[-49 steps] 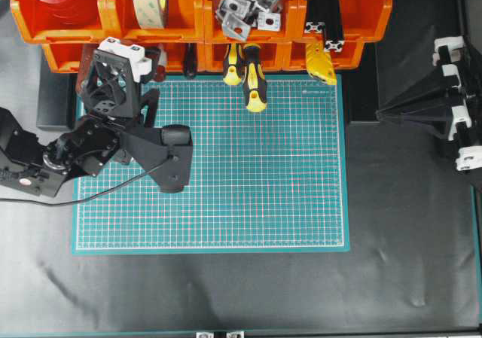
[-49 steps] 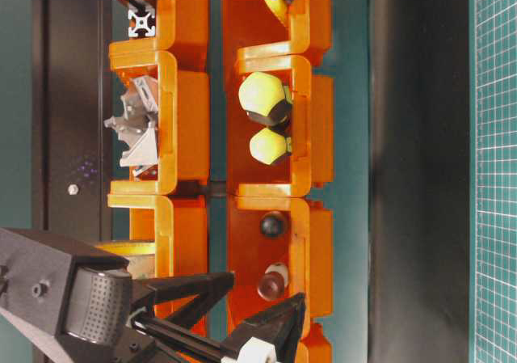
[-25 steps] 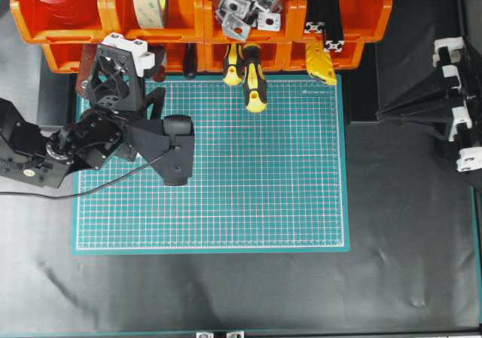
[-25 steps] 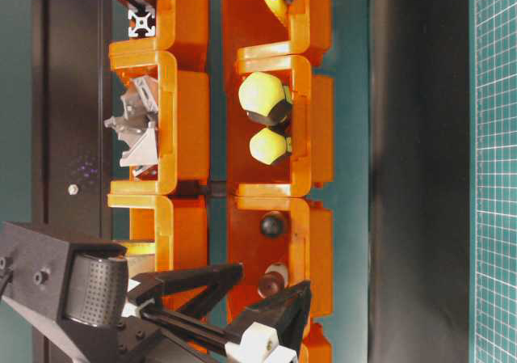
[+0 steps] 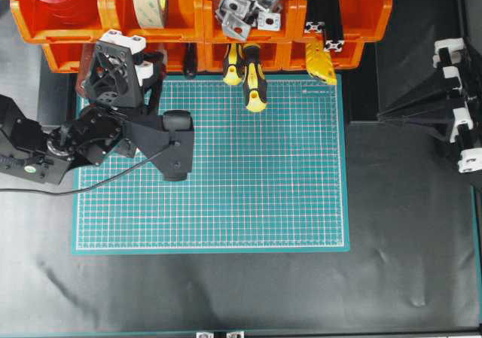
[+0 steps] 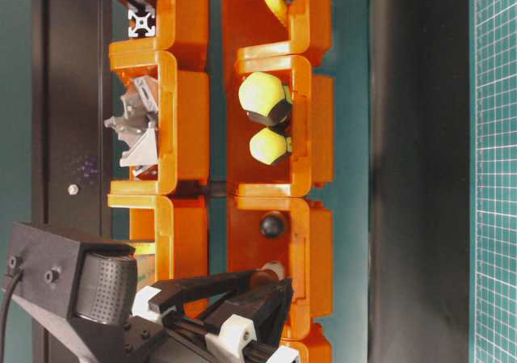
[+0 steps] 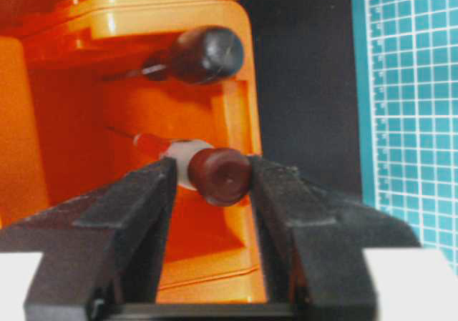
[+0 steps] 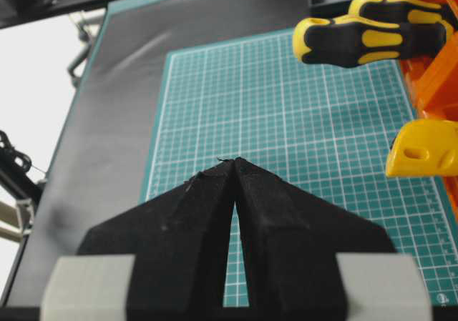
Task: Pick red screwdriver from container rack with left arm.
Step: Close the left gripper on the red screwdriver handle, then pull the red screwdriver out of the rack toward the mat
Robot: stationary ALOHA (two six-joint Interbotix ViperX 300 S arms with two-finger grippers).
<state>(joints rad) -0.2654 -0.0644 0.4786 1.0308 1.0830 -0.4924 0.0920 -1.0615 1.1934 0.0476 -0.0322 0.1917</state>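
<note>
The left wrist and table-level views show the left pincer (image 7: 211, 181) narrowed around the red screwdriver (image 7: 215, 174) in the container rack (image 7: 64, 149)'s lower bin, the arm hiding it overhead; the right pincer (image 8: 235, 165) is closed.

The left gripper (image 7: 212, 192) is reaching into a lower bin of the bright orange plastic container rack (image 7: 64, 156), its jaws flanking the slim red-handled screwdriver (image 7: 215, 174) with only slivers of room showing either side. A black-handled tool (image 7: 204, 53) is crowding the bin at twelve o'clock. At three o'clock, the gridded green cutting mat (image 5: 248, 180) is lying open, though two yellow-and-black screwdrivers (image 5: 245, 71) are overhanging its top edge.
</note>
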